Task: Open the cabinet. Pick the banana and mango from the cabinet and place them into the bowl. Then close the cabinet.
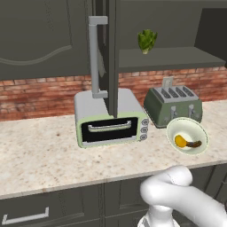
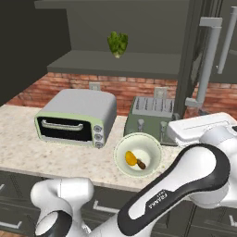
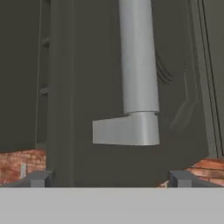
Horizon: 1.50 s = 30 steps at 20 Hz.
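hand view: cabinet handle [image 3: 138,78] close-up

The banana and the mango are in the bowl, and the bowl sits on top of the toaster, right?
Not quite. The banana and mango are in the bowl, but the bowl sits on the counter in front of the toaster, as the left base view shows.

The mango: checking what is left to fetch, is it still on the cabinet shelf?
No, the mango lies in the bowl beside the banana; the shelf holds a lettuce head.
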{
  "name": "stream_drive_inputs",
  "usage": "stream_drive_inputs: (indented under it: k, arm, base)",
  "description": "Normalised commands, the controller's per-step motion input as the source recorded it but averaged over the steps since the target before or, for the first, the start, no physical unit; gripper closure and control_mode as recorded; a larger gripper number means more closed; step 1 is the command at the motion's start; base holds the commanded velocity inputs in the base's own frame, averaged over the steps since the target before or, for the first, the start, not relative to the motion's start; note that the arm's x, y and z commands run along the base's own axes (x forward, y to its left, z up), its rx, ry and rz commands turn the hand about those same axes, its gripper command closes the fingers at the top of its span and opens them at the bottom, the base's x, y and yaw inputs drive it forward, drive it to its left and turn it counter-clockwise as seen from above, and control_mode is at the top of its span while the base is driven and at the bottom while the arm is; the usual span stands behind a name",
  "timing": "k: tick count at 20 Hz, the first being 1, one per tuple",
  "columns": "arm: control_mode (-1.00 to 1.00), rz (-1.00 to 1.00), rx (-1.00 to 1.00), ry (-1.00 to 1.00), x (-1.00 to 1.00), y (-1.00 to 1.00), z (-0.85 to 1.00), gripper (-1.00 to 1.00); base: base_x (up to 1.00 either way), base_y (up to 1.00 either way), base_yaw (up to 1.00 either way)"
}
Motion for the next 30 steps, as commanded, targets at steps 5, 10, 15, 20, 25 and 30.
stream_drive_inputs:
  k: [5, 10, 15, 20, 25, 30]
  arm:
    - [-1.0, 0.29, 0.0, -0.06, 0.63, -0.07, -0.05, -1.0]
    - [-1.0, 0.24, 0.0, -0.08, 0.46, 0.02, -0.01, -1.0]
    - [-1.0, 0.07, 0.0, -0.05, 0.22, 0.36, 0.0, -1.0]
    - [-1.0, 0.0, -0.01, 0.0, 0.03, 0.9, -0.04, -1.0]
    - [-1.0, 0.0, 0.0, 0.0, 0.0, 0.85, -0.02, -1.0]
    - [-1.0, -0.03, 0.0, 0.0, 0.1, 0.58, 0.0, -1.0]
  base:
    - [0.0, 0.0, 0.0]
    - [0.0, 0.0, 0.0]
    - [0.0, 0.0, 0.0]
    - [0.0, 0.0, 0.0]
    - [0.0, 0.0, 0.0]
    - [0.0, 0.0, 0.0]
